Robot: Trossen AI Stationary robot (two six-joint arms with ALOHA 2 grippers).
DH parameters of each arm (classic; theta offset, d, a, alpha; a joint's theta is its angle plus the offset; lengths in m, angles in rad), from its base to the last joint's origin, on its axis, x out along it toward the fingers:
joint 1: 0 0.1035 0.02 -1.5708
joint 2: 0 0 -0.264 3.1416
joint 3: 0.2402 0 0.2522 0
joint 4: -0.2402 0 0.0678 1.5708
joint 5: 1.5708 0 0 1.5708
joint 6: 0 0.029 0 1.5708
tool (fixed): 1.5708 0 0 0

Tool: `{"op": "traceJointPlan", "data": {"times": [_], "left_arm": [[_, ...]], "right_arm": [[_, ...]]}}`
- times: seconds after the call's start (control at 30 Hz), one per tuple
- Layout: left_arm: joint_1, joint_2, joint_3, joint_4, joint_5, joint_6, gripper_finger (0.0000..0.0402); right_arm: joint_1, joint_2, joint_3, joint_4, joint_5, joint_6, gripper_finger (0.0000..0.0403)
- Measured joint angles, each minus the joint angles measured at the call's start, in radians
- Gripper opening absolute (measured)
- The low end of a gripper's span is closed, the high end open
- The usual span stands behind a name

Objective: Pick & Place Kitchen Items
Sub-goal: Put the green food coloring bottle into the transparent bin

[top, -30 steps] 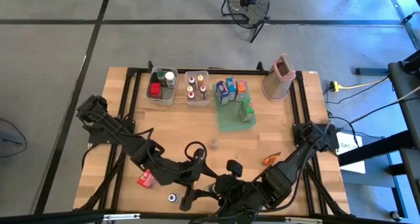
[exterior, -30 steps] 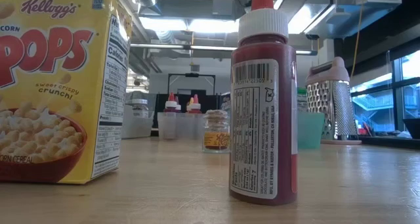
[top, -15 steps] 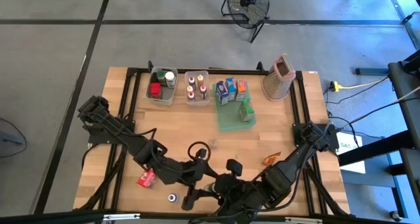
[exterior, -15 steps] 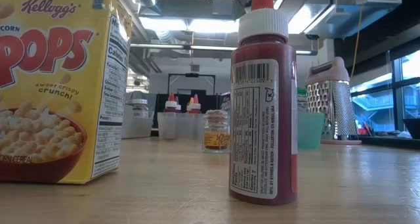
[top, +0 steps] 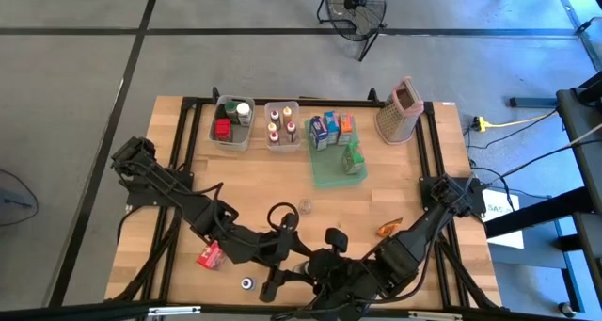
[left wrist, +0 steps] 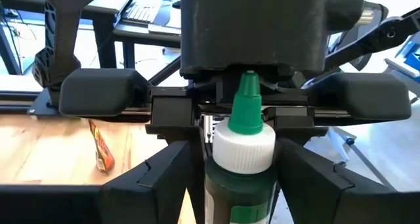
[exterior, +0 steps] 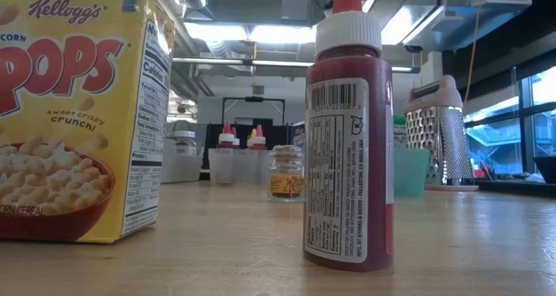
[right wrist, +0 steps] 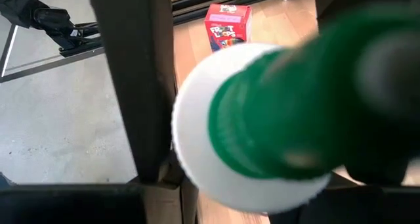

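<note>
In the low view, the yellow cereal box (exterior: 78,114) reads "Kellogg's", "CORN POPS", "sweet crispy crunch!" and "CORN CEREAL" on its front, with "Calories" on its side panel. The red sauce bottle (exterior: 347,148) carries a barcode and small print too fine to read. In the right wrist view, the small red carton (right wrist: 227,25) reads "FROOT LOOPS".

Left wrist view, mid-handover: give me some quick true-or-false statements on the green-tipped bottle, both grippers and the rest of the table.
1. The left gripper is closing around the green-tipped bottle. True.
2. The right gripper holds the bottle. True.
3. The box grater lies tipped over in the green tray. False: it stands upright beside the tray.
4. The red cereal box sits in a clear bin. False: it lies on the bare table by the left arm.
</note>
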Motion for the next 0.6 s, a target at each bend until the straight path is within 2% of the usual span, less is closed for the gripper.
{"op": "traceJointPlan", "data": {"times": [0.33,0.4,0.6], "left_arm": [[0.001,0.000,0.000,0.012,0.026,0.004,0.0136],[0.003,-0.001,0.000,0.011,0.056,0.013,0.0123],[0.015,0.014,0.002,0.016,0.096,0.004,0.0125]], "right_arm": [[-0.001,0.000,0.000,0.001,-0.009,0.000,0.0128],[0.000,0.000,0.000,0.005,-0.012,0.000,0.0128],[0.000,0.001,0.000,0.000,-0.021,0.001,0.0128]]}}
